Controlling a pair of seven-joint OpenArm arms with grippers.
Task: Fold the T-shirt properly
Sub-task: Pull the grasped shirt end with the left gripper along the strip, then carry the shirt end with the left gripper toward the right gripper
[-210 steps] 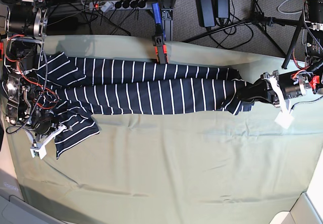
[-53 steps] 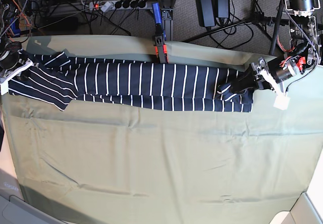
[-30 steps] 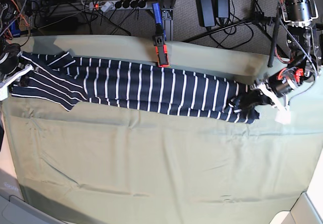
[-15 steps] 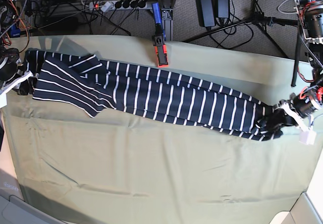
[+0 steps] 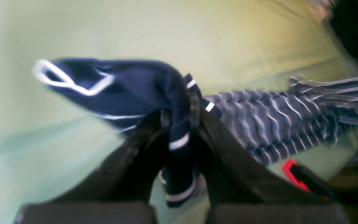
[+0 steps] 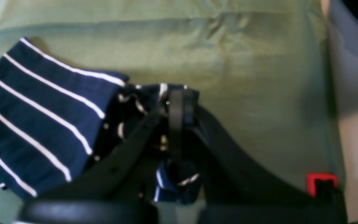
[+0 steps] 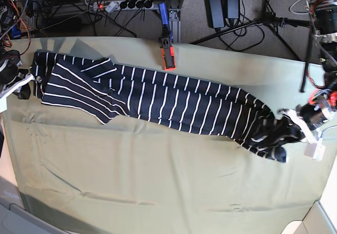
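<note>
The dark navy, white-striped soft fabric T-shirt (image 7: 168,99) is lying stretched in a long, narrow band across the far half of the worktop, which is draped in a plain pale green cloth (image 7: 158,181). In the base view the band is running slantwise, from the far left corner down toward the right edge, with a sleeve flap (image 7: 79,89) folded over on top of the body near its left end.

The left claw (image 7: 295,128), at the right edge of the base view, is pinching the bunched end of the shirt. In the left wrist view its two dark fingers (image 5: 222,155) are pressed together on a fold of the striped fabric (image 5: 179,130), a loose navy lobe is sticking out beyond the fingertips to the left, and the rest of the shirt is trailing away to the right, blurred.

The right claw (image 7: 23,86), at the left edge of the base view, is gripping the other end of the shirt. In the right wrist view its black fingers (image 6: 179,112) are closed tight on crumpled fabric (image 6: 135,102), and a flat striped panel (image 6: 42,115) is spreading out to the left of the grip, lying on the green cloth.

A red and black clamp (image 7: 167,52) is sitting on the worktop's far edge, just behind the middle of the shirt.
</note>
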